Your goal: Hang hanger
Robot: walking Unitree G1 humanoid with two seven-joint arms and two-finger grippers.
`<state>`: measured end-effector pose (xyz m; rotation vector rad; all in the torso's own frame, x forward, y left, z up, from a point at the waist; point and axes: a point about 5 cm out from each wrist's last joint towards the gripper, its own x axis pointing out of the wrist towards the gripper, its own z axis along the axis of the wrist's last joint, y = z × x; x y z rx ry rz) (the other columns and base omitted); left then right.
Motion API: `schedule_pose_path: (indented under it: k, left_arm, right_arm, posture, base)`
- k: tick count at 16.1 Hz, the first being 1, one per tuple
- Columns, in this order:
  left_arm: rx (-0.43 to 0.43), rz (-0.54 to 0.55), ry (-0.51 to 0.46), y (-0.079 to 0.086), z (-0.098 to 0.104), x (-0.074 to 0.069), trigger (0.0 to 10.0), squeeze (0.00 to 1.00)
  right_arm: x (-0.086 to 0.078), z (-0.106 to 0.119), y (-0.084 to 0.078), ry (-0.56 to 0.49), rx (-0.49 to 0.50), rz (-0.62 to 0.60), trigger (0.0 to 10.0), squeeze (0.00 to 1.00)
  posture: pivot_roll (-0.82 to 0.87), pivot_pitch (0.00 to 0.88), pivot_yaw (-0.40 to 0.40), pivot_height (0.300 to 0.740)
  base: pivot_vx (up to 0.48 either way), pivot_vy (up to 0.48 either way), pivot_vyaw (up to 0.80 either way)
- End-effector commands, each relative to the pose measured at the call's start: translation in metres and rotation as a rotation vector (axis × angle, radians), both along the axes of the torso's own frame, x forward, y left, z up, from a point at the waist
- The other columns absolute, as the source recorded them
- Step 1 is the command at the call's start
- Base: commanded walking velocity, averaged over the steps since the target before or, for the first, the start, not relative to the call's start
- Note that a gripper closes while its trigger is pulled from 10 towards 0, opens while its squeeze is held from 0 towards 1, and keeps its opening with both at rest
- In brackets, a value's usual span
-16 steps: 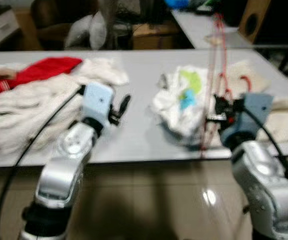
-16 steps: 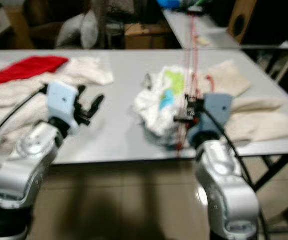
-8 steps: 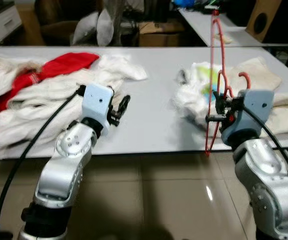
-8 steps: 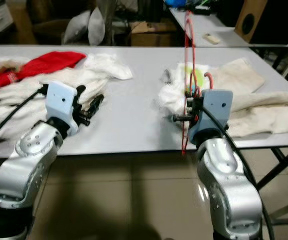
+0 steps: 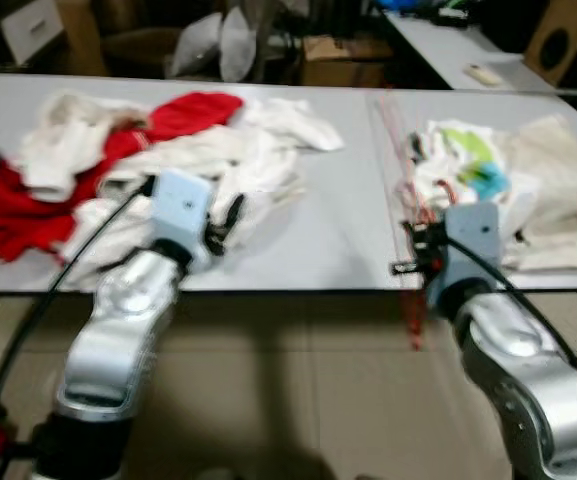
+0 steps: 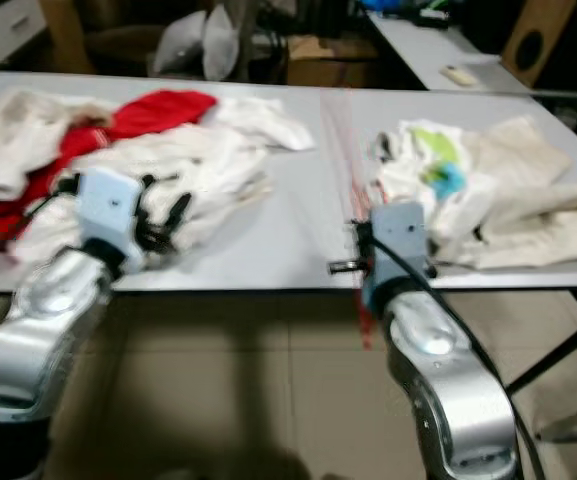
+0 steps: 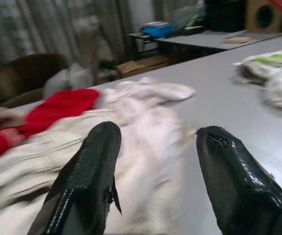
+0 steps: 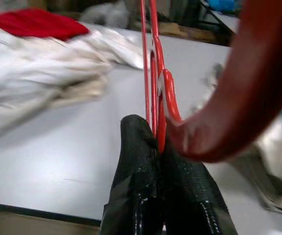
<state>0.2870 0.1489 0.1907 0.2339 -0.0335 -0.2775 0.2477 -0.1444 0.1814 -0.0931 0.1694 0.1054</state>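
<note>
While the right end effector (image 8: pixel 158 147) stays out of it no longer, clamped on the red hanger (image 8: pixel 153 73), whose long axis rises upright over the worktop (image 5: pixel 338 230) edge, the left end effector (image 7: pixel 155 161) hovers apart-fingered, idle.

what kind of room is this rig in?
Probably a workroom or storage space set up for laundry sorting: a long grey table piled with white and red clothes, cardboard boxes behind, and a red hanger in the right gripper.
</note>
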Motion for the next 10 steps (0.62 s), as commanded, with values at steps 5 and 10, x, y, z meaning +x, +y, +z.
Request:
schedule_pose_path:
  k: [5, 10]
  left_arm:
    - [0.0, 0.009, -0.004, -0.0004, 0.001, 0.0008, 10.0, 0.0]
    - [-0.008, -0.004, -0.037, -0.0032, 0.0035, 0.0021, 10.0, 0.0]
  right_arm:
    - [-0.0028, -0.0023, -0.0071, -0.042, -0.047, -0.028, 10.0, 0.0]
    - [-0.0051, -0.0041, -0.0079, -0.067, 0.036, -0.062, 10.0, 0.0]
  posture:
    - [0.01, 0.018, -0.019, 0.74]
    - [0.0, 0.02, -0.015, 0.74]
  base:
    - [0.0, 0.325, 0.0]
    - [0.0, 0.259, 0.0]
